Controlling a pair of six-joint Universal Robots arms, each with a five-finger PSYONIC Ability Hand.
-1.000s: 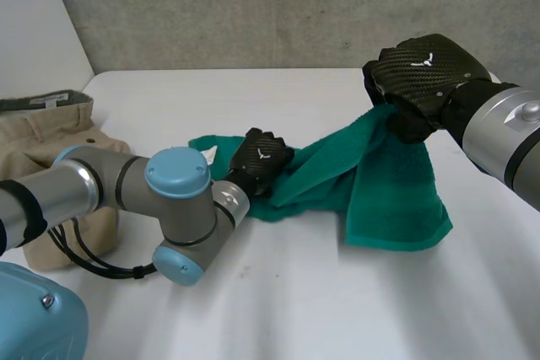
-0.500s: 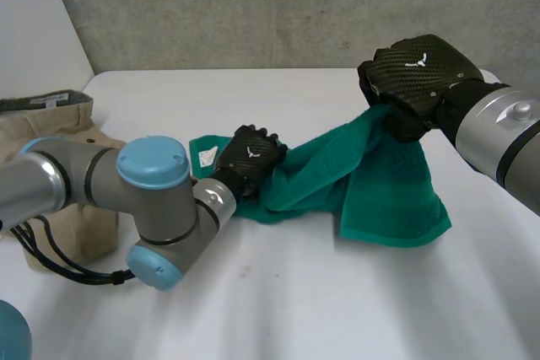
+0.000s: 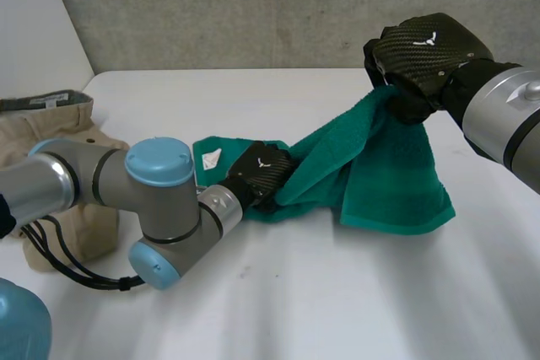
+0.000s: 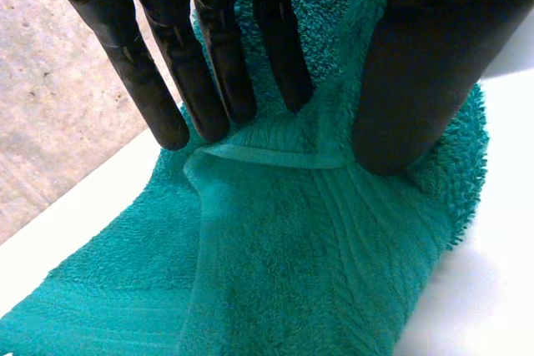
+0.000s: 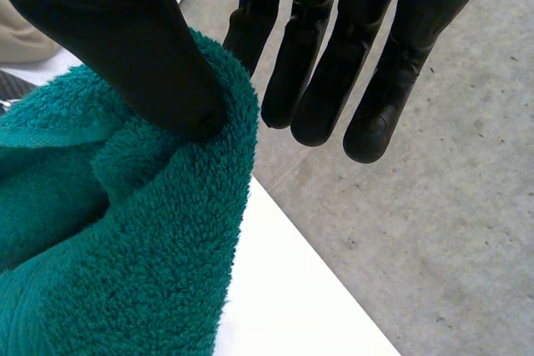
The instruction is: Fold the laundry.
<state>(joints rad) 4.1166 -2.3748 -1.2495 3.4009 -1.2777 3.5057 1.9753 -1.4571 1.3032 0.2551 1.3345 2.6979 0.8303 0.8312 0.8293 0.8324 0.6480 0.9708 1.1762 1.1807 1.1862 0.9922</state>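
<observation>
The left arm [image 3: 126, 191] is bent low and reaches forward. The left hand [image 3: 261, 171] lies palm-down on the towel [image 3: 380, 166], with straight fingers [image 4: 213, 56] and the thumb [image 4: 417, 81] apart from them. The right arm [image 3: 506, 124] holds the right hand [image 3: 422, 61] raised. Its thumb clamps the towel's edge against one finger, and the other fingers are extended.

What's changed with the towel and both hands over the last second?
The right hand rose slightly, lifting its pinched end of the green towel higher. The left hand shifted a little toward the robot on the towel's low end. Only the right hand pinches the towel; the beige garment stayed put.
</observation>
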